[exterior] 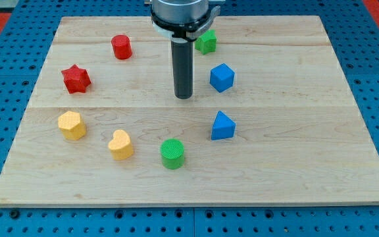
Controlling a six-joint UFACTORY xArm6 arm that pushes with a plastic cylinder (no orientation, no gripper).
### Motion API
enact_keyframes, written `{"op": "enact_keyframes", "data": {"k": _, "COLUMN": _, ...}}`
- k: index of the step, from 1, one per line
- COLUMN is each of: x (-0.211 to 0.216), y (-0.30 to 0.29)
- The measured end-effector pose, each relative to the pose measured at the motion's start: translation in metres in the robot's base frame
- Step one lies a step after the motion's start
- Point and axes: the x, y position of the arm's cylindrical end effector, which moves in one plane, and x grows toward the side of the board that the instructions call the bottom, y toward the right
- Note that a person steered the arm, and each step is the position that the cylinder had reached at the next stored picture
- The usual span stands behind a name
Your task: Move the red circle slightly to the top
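Nearest the view's bottom on the wooden desk [295,178] sits the green circle [172,153], with the yellow heart [120,145] just to its left and, further left, the yellow hexagon-like block [72,125]. To the right of the green circle, a little higher, stands the blue triangle [222,126]. Moving up, my tip [184,97] rests on the desk near the middle, touching no block; I carry no pincer, only this straight dark rod, so there is nothing to call wide or narrow. The blue cube [221,77] lies just to the right of my rod, apart from it. On the view's left at about that height is the red star [75,79]. Further up and left of my rod sits the red circle [121,47], well apart from my tip, which lies to its lower right; the red star is its nearest neighbour, down and to the left. At the view's top, partly hidden behind my mount, is a green block [206,42] whose shape I cannot make out fully. Around the desk runs a blue perforated base [5,125].
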Motion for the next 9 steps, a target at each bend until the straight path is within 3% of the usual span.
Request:
{"op": "enact_keyframes", "data": {"k": 4, "x": -0.052, "y": -0.003}}
{"op": "enact_keyframes", "data": {"k": 7, "x": -0.069, "y": -0.094}}
{"op": "enact_keyframes", "data": {"k": 9, "x": -0.094, "y": -0.121}}
